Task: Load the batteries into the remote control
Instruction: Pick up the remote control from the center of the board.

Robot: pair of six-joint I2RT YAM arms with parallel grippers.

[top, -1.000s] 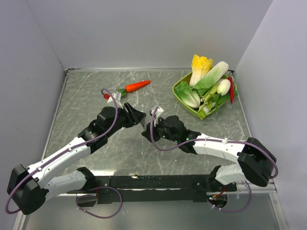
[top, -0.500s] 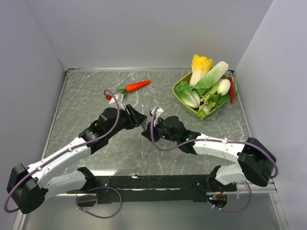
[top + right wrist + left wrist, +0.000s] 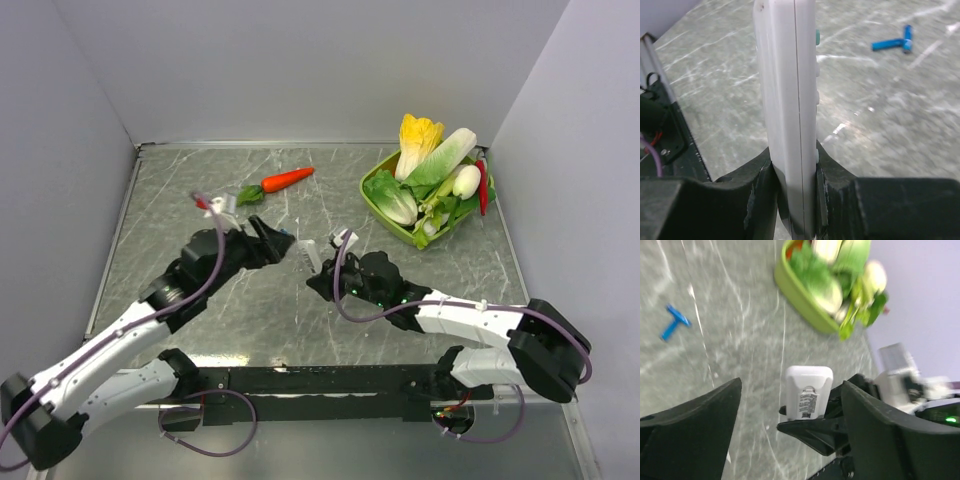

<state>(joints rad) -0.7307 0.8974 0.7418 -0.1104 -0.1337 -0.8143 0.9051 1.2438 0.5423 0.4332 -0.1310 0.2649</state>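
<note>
The left arm's elbow is cut off at the bottom left corner of the top view. Its black left gripper (image 3: 283,243) stands over the middle of the grey marbled table (image 3: 170,210), fingers spread wide with nothing between them; in its own wrist view the two dark, blurred fingers (image 3: 695,425) show, cropped by the lower edge.

Behind it lies an orange plastic carrot (image 3: 286,179) with green leaves, well apart from both grippers.

The two small bright-blue cylindrical batteries (image 3: 674,322) lie on the table, touching in a T shape. They are smeared by blur in both wrist views, and in the top view only a blue speck shows beside the left fingertips.

The flat white plastic remote control (image 3: 790,90) is off the table, upright in the black right gripper (image 3: 792,170), whose fingers are clamped on its lower end and hide it. The right wrist view sees it edge-on, so its button face shows only as small bumps along the right side. The left wrist view shows the back with a label too blurred to read. From above it is a small pale sliver.

At the far right, a lime-green plastic tray (image 3: 800,297) holds toy vegetables, and the leaves cover part of its rim.
</note>
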